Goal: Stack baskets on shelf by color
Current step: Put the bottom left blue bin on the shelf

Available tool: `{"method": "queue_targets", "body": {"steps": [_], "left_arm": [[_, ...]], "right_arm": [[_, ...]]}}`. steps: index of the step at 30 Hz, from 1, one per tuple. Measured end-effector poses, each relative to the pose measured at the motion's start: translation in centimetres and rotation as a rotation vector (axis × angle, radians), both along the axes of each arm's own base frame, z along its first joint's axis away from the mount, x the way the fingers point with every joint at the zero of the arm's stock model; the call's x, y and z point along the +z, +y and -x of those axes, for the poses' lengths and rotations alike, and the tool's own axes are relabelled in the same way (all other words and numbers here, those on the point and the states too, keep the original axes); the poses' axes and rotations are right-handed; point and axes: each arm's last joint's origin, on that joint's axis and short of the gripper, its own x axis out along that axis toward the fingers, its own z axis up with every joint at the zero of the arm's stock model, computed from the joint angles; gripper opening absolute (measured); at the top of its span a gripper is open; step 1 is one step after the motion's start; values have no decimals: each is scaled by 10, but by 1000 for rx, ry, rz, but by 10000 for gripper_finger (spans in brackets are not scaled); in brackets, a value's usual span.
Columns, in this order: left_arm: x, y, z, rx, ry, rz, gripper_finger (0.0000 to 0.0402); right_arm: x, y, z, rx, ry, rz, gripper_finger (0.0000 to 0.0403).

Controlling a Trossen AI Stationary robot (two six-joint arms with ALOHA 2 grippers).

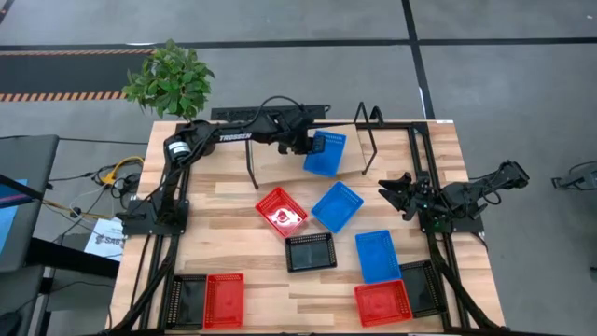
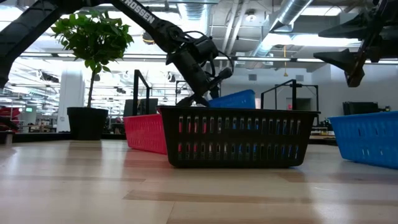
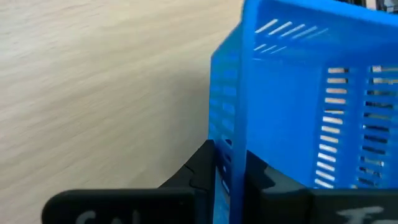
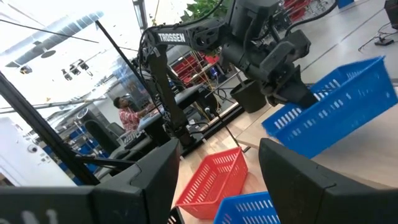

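blue basket [image 1: 325, 153] in left gripper [image 1: 306, 146]

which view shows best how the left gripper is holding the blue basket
The left wrist view: the left gripper is shut on the blue basket's wall, one finger on each side. The right wrist view shows the held basket tilted, the grip from farther off. The high view gives only its place by the table's far edge; in the low view a black basket hides most of it.
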Motion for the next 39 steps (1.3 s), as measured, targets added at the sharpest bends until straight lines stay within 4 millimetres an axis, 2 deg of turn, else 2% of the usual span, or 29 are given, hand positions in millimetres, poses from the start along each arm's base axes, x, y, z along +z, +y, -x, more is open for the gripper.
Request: {"method": "queue_targets", "body": {"steps": [5, 14, 21, 28, 33, 39], "left_arm": [[0, 0, 0, 20, 1, 15, 22], [2, 2, -2, -11, -9, -72, 35], [2, 4, -2, 10, -3, -103, 122], [7, 8, -2, -144, -95, -82, 210], [26, 15, 12, -198, -130, -70, 228], [69, 17, 40, -226, -140, -156, 228]], "right_arm": [[0, 0, 0, 0, 0, 0, 244], [0, 0, 0, 0, 0, 0, 244], [-1, 0, 0, 1, 15, 6, 244], [-2, 0, 0, 1, 20, 8, 244], [0, 0, 0, 0, 4, 2, 244], [8, -1, 2, -1, -24, -1, 244]]}}
